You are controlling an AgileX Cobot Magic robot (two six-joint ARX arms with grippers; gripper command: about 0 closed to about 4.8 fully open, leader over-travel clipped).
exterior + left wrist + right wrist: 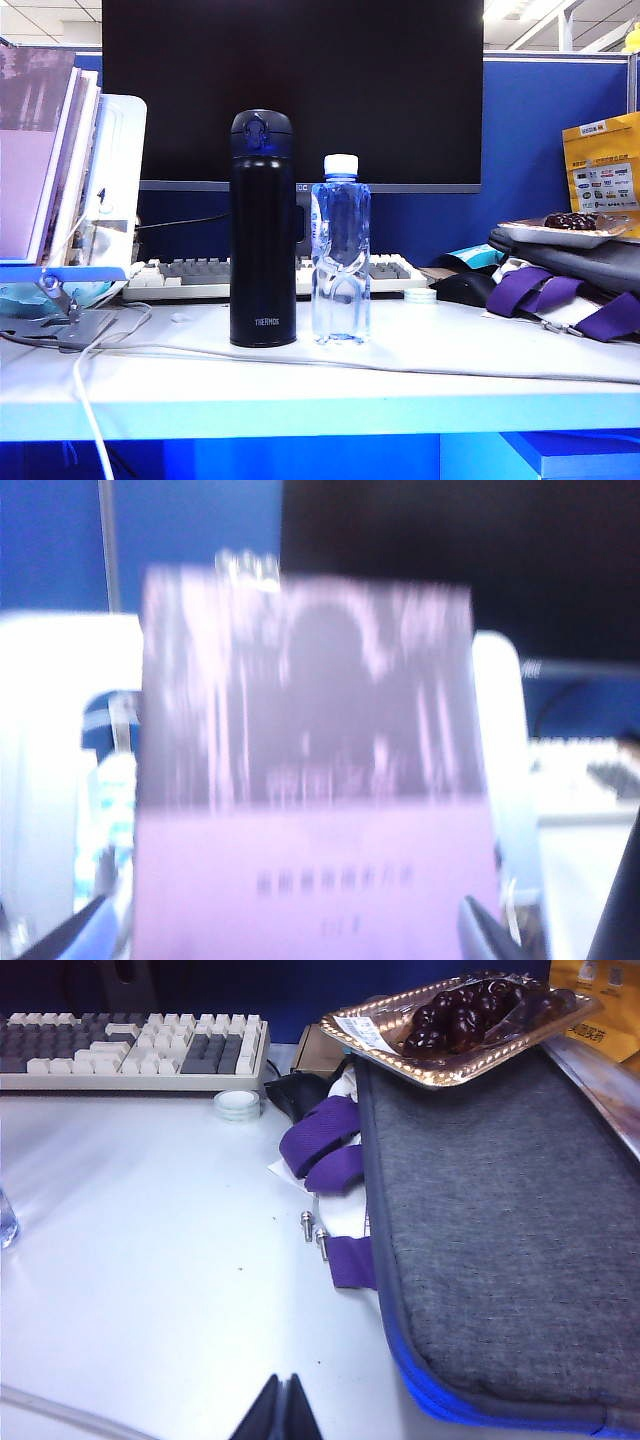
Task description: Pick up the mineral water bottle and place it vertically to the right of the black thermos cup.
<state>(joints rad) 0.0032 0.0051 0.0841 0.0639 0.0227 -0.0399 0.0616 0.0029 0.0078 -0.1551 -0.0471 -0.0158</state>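
In the exterior view we see a white desk (420,350) with the black thermos cup (262,230) standing upright near its middle, white lettering near its base. Just beside it, on the right of that view, the mineral water bottle (340,250) stands upright too, clear with a white cap, shorter than the flask; the two are close, and we cannot tell whether they touch. Behind them are a large dark monitor (292,90) and a grey and white keyboard (200,275). Books (45,150) lean at the far left, a white cable (300,358) runs across the desk in front of the bottle and flask, and a grey bag (580,262) with purple straps lies at the right with a tray of dark fruit (572,226) on top. Neither arm shows in this view. In the left wrist view, which is blurred, we see a purple book cover (305,780) filling most of the frame, the keyboard's edge (590,775) to one side, and the left gripper (285,935) with its two dark fingertips (485,930) spread wide apart, holding nothing. In the right wrist view we see the right gripper (283,1410) with its fingertips pressed together over bare desk, empty. Beyond it lie the grey bag (500,1220), two small screws (314,1232) by a purple strap (330,1150), the fruit tray (460,1025), a small round lid (238,1105) and the keyboard (135,1050).
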